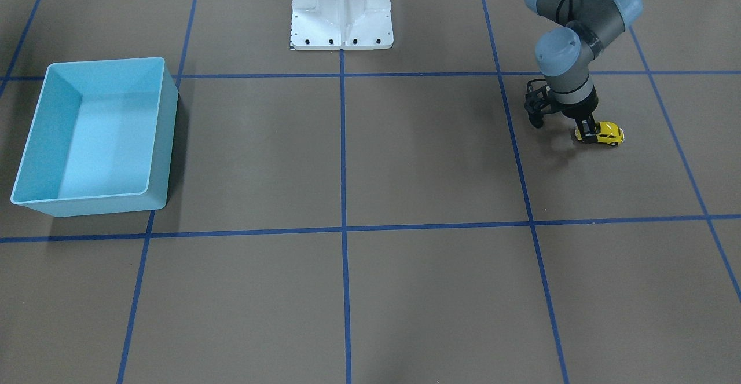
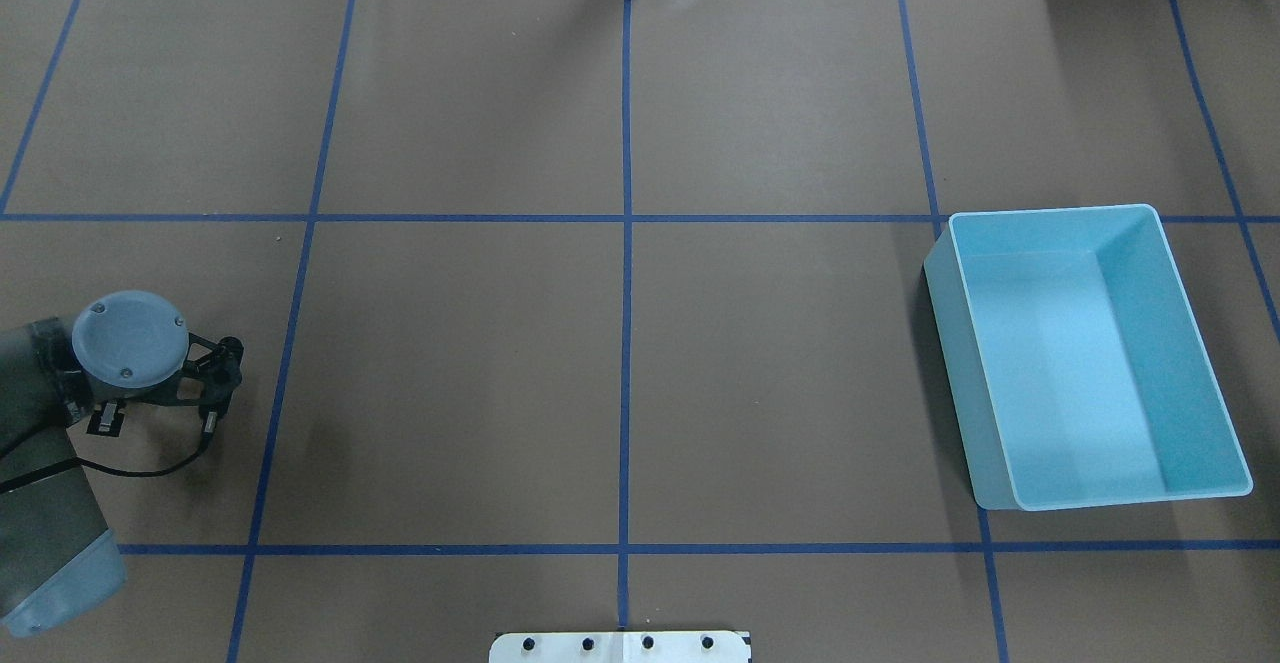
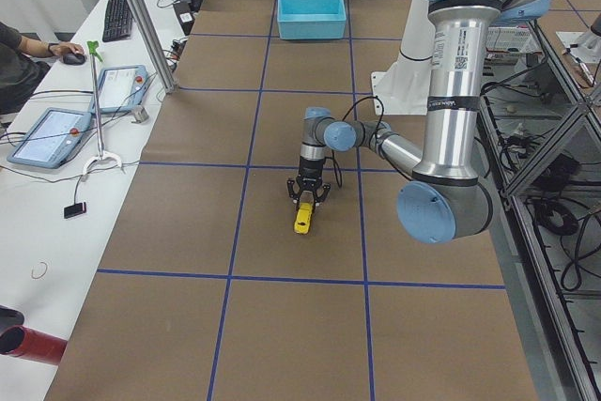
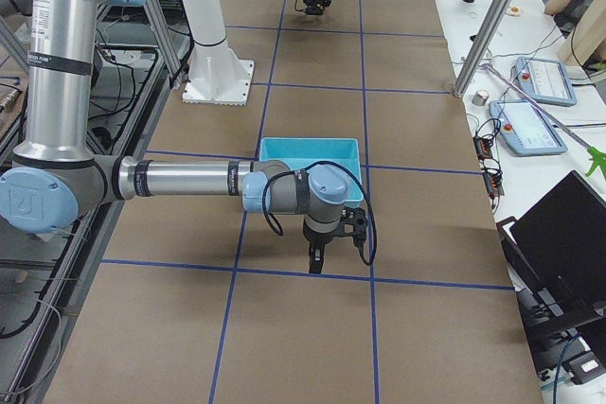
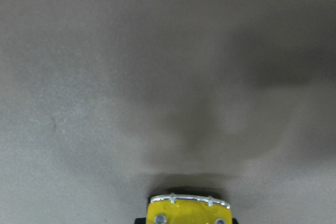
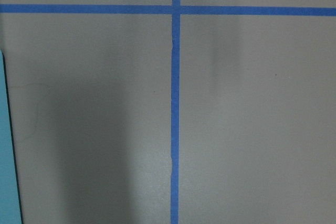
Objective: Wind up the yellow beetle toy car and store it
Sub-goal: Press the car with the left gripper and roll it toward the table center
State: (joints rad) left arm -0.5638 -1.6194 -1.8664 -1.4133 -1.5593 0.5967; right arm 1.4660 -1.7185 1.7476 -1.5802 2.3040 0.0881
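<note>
Front view: left gripper [image 1: 588,132] pointing down at a slant, fingers clenching on one end of toy car [image 1: 608,134]; car sitting wheels-down on table [image 1: 347,291], well apart from bin [image 1: 165,141] at opposite side

Overhead: left wrist hiding car; bin sitting open at right

Left side view: car poking out below gripper, touching table

Right side view: right gripper [image 4: 316,258] hanging over table just beside bin; cannot tell whether released or clenched

Left wrist view: car's bumper end showing at bottom edge

Right wrist view: bin edge showing at left, tape lines [image 6: 175,103] crossing on table
</note>
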